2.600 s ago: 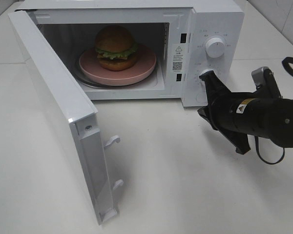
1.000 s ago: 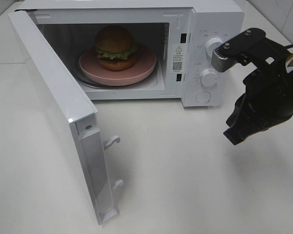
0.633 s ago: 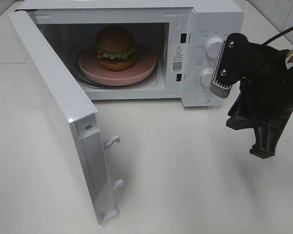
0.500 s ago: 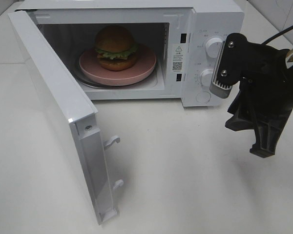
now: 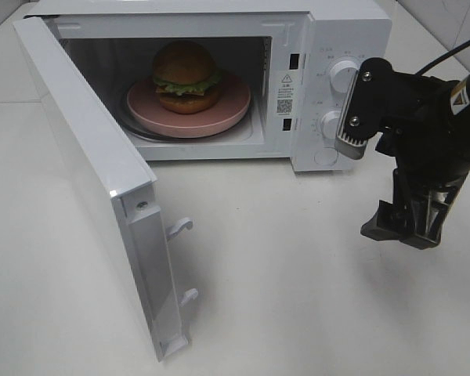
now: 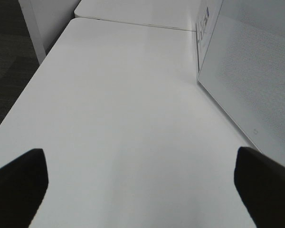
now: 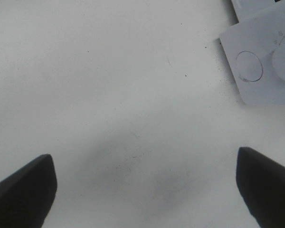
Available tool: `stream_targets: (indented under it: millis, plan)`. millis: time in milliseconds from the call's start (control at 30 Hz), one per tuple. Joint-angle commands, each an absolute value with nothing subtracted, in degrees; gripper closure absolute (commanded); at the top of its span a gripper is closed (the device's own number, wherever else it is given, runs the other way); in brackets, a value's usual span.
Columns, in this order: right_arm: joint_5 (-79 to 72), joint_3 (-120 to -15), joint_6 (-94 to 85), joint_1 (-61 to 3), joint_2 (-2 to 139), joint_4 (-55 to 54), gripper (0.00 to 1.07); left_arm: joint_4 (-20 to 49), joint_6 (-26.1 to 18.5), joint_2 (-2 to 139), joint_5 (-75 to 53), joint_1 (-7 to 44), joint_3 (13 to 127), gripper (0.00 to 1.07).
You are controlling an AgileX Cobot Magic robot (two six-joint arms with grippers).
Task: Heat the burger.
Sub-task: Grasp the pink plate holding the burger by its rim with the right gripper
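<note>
I see the burger (image 5: pixel 186 76) sitting on the pink plate (image 5: pixel 219 117), deep inside the microwave (image 5: pixel 337 23). The door (image 5: pixel 94 188) stands wide open, swung out to the left side.

My right gripper (image 5: pixel 406 227) hangs over the table (image 5: pixel 298 298), just in front of the knobs (image 5: pixel 346 76). Its jaws are spread wide and hold nothing. My left gripper (image 6: pixel 142 183) is spread wide too, and it is empty.

I think the next job is to shut the door, since the food is already in. To do it well, I should push on the flat outside of the door, near its free edge, and swing it slowly. I must not bump the latch hooks (image 5: pixel 178 227). I push until it clicks shut, so the plate does not slide.

The high camera shows me the burger, the plate and the open door all at once. The left wrist camera shows none of the food, only bare table and the dotted outside of the door (image 6: pixel 256 80). The right wrist camera shows the table below and a corner of the control panel (image 7: pixel 263 61).
</note>
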State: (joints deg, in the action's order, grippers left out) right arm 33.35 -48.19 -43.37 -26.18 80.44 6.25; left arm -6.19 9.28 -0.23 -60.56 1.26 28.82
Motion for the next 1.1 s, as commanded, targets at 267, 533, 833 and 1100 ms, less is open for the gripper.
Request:
stream_targets:
  millis: [267, 533, 833, 1100]
  plan:
    - [36.1, -58.7, -39.9, -32.3, 88.6, 13.1, 0.12, -6.0, 9.5, -1.4, -59.8, 1.7, 28.8, 0.06]
    - [35.6, -65.4, -39.8, -35.6, 95.3, 18.4, 0.13, -6.0, 9.5, -1.4, -59.8, 1.7, 28.8, 0.06]
    - [32.8, -72.5, -39.6, -37.7, 102.8, 19.3, 0.14, -6.0, 9.5, -1.4, -59.8, 1.7, 28.8, 0.06]
    - [32.7, -76.6, -39.5, -38.3, 106.9, 19.5, 0.15, -6.0, 9.5, -1.4, -59.8, 1.7, 28.8, 0.06]
